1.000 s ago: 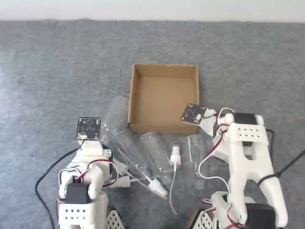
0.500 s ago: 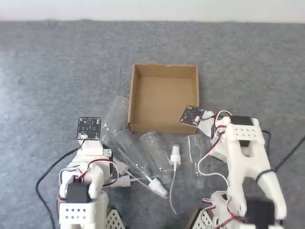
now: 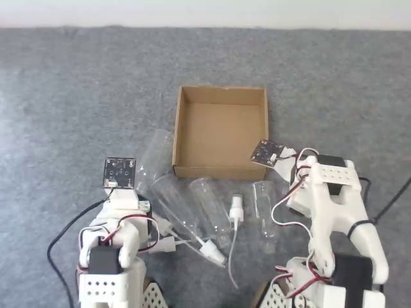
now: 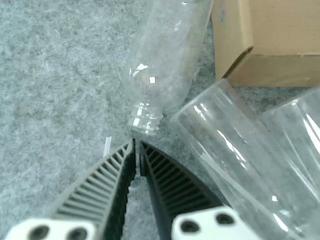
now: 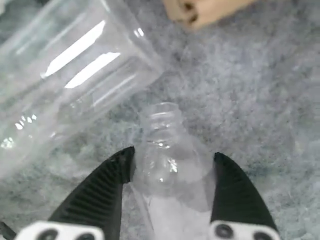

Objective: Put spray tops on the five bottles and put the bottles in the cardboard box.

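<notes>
The right gripper (image 5: pixel 172 159) is partly closed, its black fingers (image 5: pixel 107 187) standing one on each side of the shoulder of an uncapped bottle (image 5: pixel 167 150), just beside its walls; whether they press on it cannot be told. That bottle's bare neck points out past the fingertips. Just beyond it lies a neighbouring bottle (image 5: pixel 75 65), and farther out is a corner of the cardboard box (image 5: pixel 200 10). The left gripper (image 4: pixel 135 147) is drawn in to a thin slit, with nothing between its ribbed fingers (image 4: pixel 105 190). Just ahead of its tips, apart from them, is the bare neck of a slim bottle (image 4: pixel 167 60), whose body runs away alongside the box. A wide bottle (image 4: pixel 235 145) lies close beside the fingers. Between the two arms a spray top (image 3: pixel 236 208) with its thin tube lies on the grey carpet (image 3: pixel 77 83).
</notes>
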